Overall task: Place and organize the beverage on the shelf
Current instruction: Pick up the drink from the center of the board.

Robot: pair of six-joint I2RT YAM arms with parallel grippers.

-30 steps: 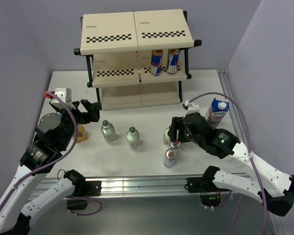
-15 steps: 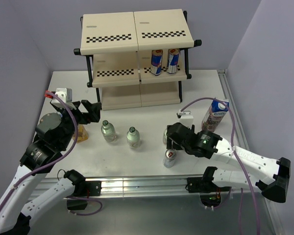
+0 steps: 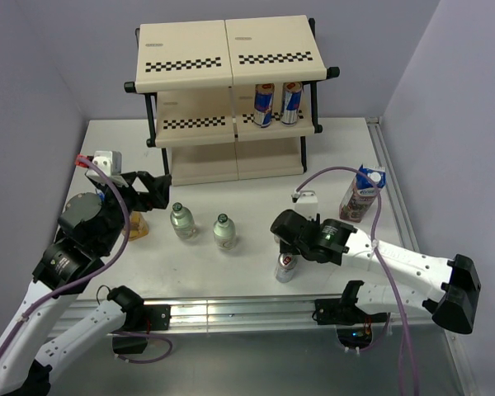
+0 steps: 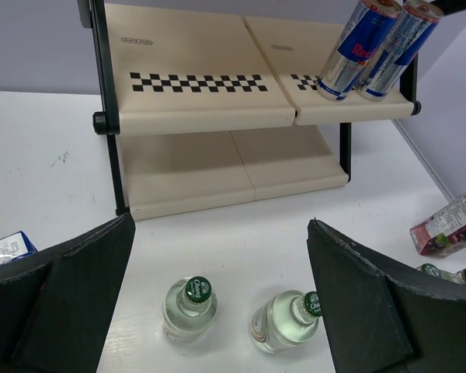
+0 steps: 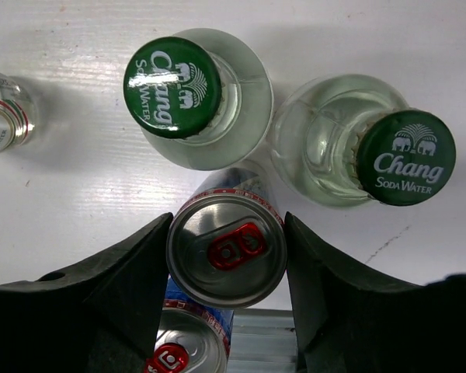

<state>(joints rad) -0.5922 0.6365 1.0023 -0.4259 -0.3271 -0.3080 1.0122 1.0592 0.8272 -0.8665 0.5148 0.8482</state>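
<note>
The shelf (image 3: 231, 58) stands at the back with two cans (image 3: 264, 105) on its middle tier, right side; it also shows in the left wrist view (image 4: 202, 101). My right gripper (image 3: 287, 241) is shut on a slim can (image 5: 227, 251), both fingers against its sides. A second can (image 3: 286, 266) stands just in front of it (image 5: 190, 350). Two green-capped bottles (image 5: 173, 87) (image 5: 406, 157) stand right behind the held can. My left gripper (image 3: 153, 188) is open and empty (image 4: 220, 221), above and behind two more bottles (image 4: 190, 311) (image 4: 287, 318).
The purple carton (image 3: 361, 194) stands, leaning, at the right of the table. A yellow carton (image 3: 138, 224) is mostly hidden under the left arm. The metal front rail (image 3: 231, 312) runs close to the front can.
My right gripper has swung left and come down around the rear can. The purple carton has not moved. The left gripper has barely moved.
</note>
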